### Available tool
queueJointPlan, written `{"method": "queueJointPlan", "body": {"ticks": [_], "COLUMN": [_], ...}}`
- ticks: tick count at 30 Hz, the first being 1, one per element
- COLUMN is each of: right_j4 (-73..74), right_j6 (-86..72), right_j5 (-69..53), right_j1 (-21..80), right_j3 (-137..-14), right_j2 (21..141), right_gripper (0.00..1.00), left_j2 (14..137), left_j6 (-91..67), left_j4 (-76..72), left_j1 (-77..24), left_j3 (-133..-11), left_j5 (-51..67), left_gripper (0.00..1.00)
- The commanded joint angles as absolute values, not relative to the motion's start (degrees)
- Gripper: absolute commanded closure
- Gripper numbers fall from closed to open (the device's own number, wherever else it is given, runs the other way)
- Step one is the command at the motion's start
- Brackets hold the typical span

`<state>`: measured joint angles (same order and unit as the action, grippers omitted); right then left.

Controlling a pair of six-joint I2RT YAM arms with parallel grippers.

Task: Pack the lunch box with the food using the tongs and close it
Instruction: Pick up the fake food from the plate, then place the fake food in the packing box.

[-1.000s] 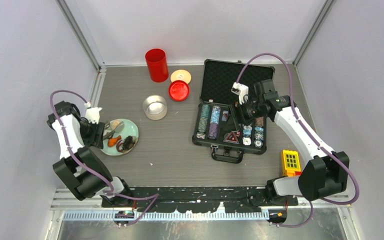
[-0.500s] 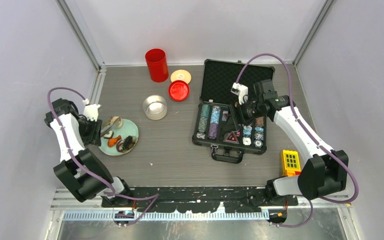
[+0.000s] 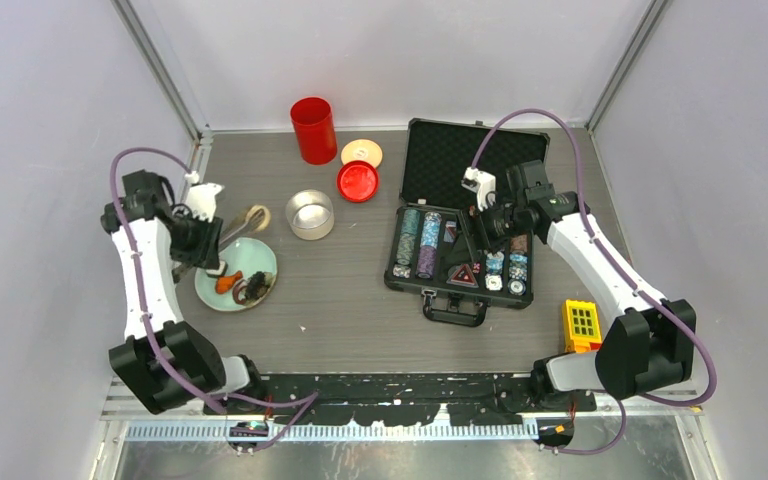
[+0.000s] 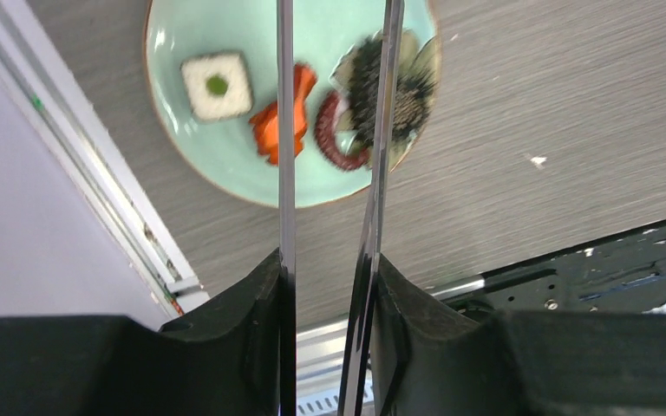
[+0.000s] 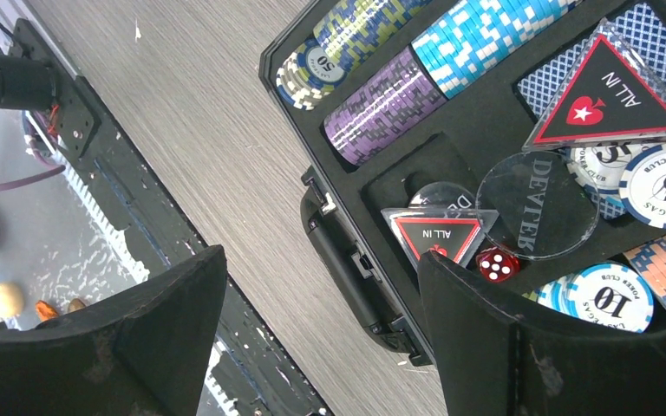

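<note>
Your left gripper (image 4: pixel 325 279) is partly closed on the tongs (image 4: pixel 285 130), with both thin arms pinched btw its fingers, by the plate (image 4: pixel 225 152) near the tabletop's left edge. The food (image 4: pixel 270 130) lies on the plate. A beige bit (image 3: pixel 256 213) shows at the tongs' tip; held or not, I cannot tell. The tin (image 3: pixel 310 228) stands open left of centre, its lid (image 3: pixel 361 152) near the back edge. Your right gripper (image 5: pixel 321 264) is wide open and empty over the case (image 3: pixel 457 150).

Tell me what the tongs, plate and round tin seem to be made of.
The tongs: likely steel, seen as mirror-bright thin strips. The plate: probably glazed ceramic, glossy pale teal with a brownish rim, though it could be plastic. The tin: shiny metal with a reflective wall.
</note>
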<state>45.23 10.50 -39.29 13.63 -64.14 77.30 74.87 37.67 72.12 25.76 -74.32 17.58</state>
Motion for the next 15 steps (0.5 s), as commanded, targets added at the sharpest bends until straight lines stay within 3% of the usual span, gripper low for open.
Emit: {"method": "queueJointPlan", "body": {"ticks": [1,8,15], "right_j4": [43.8,43.9,44.2], "right_j6": [11.7,11.5,11.6], "right_j5": [-39.1,-36.7,-35.7], "right_j1": [13.4,13.3,13.0], "right_j3": [-64.2,-64.5,-64.5], "right_j2": [76.8,74.4,72.6], "right_gripper": [0.15,0.15,0.14], "left_j2": [73.5,79.1,83.5], "left_j6": [31.5,25.0,23.2], "left_j4": [71.7,67.1,63.4], "left_j1": [17.7,8.5,5.4], "left_j3": [-79.0,-81.2,-81.1], "left_j5": [19.9,17.7,15.8], "left_gripper": [0.69,0.69,0.69]}}
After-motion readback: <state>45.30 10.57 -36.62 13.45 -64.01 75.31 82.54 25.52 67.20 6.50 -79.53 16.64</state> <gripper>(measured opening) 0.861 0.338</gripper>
